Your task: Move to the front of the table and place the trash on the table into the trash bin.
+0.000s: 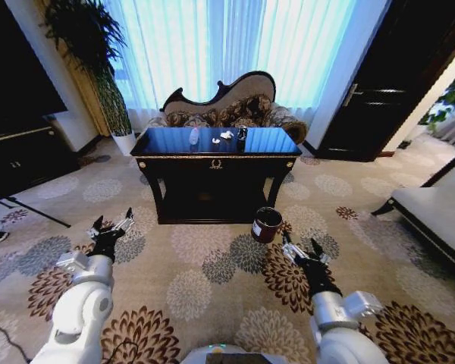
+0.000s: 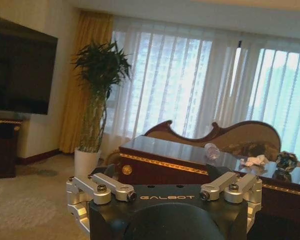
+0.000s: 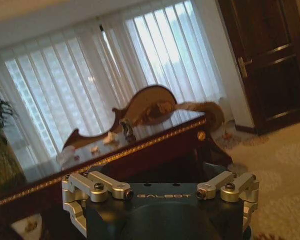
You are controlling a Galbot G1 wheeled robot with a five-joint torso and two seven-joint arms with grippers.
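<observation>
Jaws on both grippers are spread apart with nothing in them: the left gripper [image 1: 112, 225] is held up above table height on the robot's left, and the right gripper [image 1: 302, 249] does the same on the right, both well short of the table [image 1: 216, 162]. That dark glossy surface sits straight ahead, long side facing the robot, with a curvy-backed sofa [image 1: 227, 106] just behind its far edge and white curtains [image 1: 227, 45] behind that. A tall potted plant [image 1: 98, 61] stands off past the surface's left end, and a dark door [image 1: 394, 83] is off to the right. The trash bin [image 1: 267, 224] is on the carpet just in front of the surface's right front leg, upright, white label showing. All the trash sits toward the middle of the far edge of the surface: a clear plastic bottle [image 1: 194, 136] furthest left, then two crumpled white paper wads [image 1: 226, 136] close together, then a dark crushed can [image 1: 243, 133] on the right. In the left wrist view the left gripper [image 2: 165, 192] points at the table's left end [image 2: 155, 160].
</observation>
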